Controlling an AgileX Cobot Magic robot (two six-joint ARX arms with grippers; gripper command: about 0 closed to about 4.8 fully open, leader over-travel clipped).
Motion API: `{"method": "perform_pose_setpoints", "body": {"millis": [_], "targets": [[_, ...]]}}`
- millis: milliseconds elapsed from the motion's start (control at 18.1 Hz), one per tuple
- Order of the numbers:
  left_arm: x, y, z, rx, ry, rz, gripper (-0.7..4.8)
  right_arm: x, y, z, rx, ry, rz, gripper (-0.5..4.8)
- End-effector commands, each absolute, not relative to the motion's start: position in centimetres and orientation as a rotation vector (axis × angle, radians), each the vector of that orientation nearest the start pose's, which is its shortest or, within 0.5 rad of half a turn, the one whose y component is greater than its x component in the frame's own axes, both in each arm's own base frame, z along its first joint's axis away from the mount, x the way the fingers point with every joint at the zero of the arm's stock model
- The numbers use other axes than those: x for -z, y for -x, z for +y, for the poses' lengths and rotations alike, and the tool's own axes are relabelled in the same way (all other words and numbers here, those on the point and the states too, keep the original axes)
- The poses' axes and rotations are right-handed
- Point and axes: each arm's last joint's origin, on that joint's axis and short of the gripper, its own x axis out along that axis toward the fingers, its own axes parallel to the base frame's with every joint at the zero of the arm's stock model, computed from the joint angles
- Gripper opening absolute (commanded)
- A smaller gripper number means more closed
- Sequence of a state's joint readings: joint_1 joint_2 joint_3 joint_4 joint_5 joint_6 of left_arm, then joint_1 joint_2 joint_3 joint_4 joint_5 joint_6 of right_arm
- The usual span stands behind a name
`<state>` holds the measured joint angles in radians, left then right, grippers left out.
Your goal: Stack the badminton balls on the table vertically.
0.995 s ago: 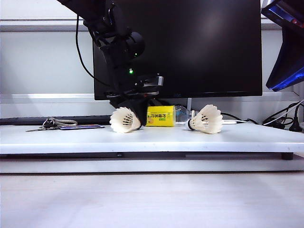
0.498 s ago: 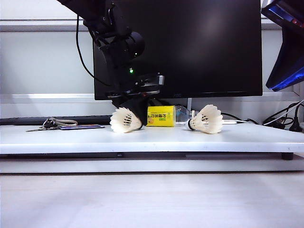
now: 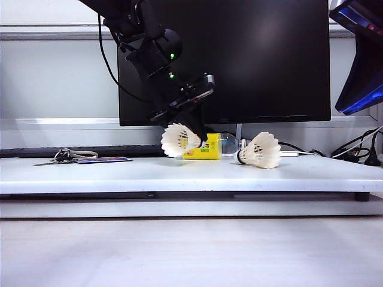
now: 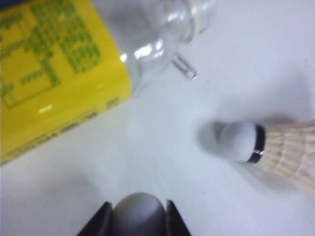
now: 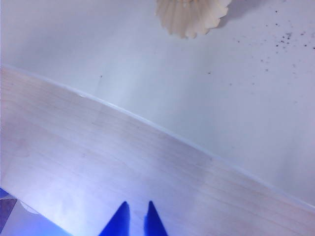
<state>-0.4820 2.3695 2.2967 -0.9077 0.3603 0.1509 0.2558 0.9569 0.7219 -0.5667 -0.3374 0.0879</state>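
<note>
Left claw (image 3: 194, 142) clamped on the cork tip of a white feather shuttlecock (image 3: 179, 140), carried clear of the long white tabletop surface (image 3: 179, 176). Seen in the left wrist view too: dark claw tips (image 4: 139, 220) pinching a rounded white cork between them. Big change from a second ago: that shuttlecock lay on the surface at about 9 o'clock from the yellow-labelled clear plastic bottle (image 3: 203, 146); now lifted, swung towards 3 o'clock, hanging in front of the bottle's label with the skirt flaring out towards 9 o'clock. Wrist visibly tilted as well. Means the pickup looks done and the carry is on, heading for the second white feather shuttlecock (image 3: 260, 150), lying on its side at 3 o'clock from the bottle, untouched and unmoved. Probably needs the cork lined up with the open skirt next; a lying target makes that awkward.

Right claw (image 5: 134, 219) parked up at the far 3 o'clock edge, blue tips nearly together, holding nothing, hovering over pale wood-grain board (image 5: 123, 167) with the second shuttlecock's skirt (image 5: 193, 17) just in sight.

Around the surface: bunch of keys (image 3: 69, 155) at far 9 o'clock, black monitor (image 3: 251, 60) behind, cables (image 3: 353, 152) at 3 o'clock.
</note>
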Motion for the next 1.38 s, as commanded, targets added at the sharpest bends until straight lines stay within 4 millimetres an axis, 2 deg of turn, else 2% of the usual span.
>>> {"method": "perform_pose_setpoints", "body": {"millis": [55,498,774,995,1216,1382], "targets": [[-26.7,-44.6,-24.7,0.904,-0.128,0.886,1.16,-25.4,-17.8,5.7,-0.533,-0.113,0.821,0.53],[-32.6,-43.1,-24.1,0.943,-0.078,0.700,1.16,-25.4,-17.8,5.7,-0.533,-0.113,0.820,0.53],[-38.0,-40.5,-22.7,0.965,-0.112,0.562,1.16,-25.4,-17.8,5.7,-0.533,-0.113,0.821,0.53],[-41.6,-38.3,-21.5,0.974,-0.137,0.471,1.16,-25.4,-17.8,5.7,-0.533,-0.113,0.821,0.53],[-43.6,-36.2,-20.4,0.981,-0.161,0.412,1.16,-25.4,-17.8,5.7,-0.533,-0.113,0.821,0.53],[-44.5,-34.6,-18.5,0.980,-0.174,0.387,1.16,-25.4,-17.8,5.7,-0.533,-0.113,0.821,0.53]]}}
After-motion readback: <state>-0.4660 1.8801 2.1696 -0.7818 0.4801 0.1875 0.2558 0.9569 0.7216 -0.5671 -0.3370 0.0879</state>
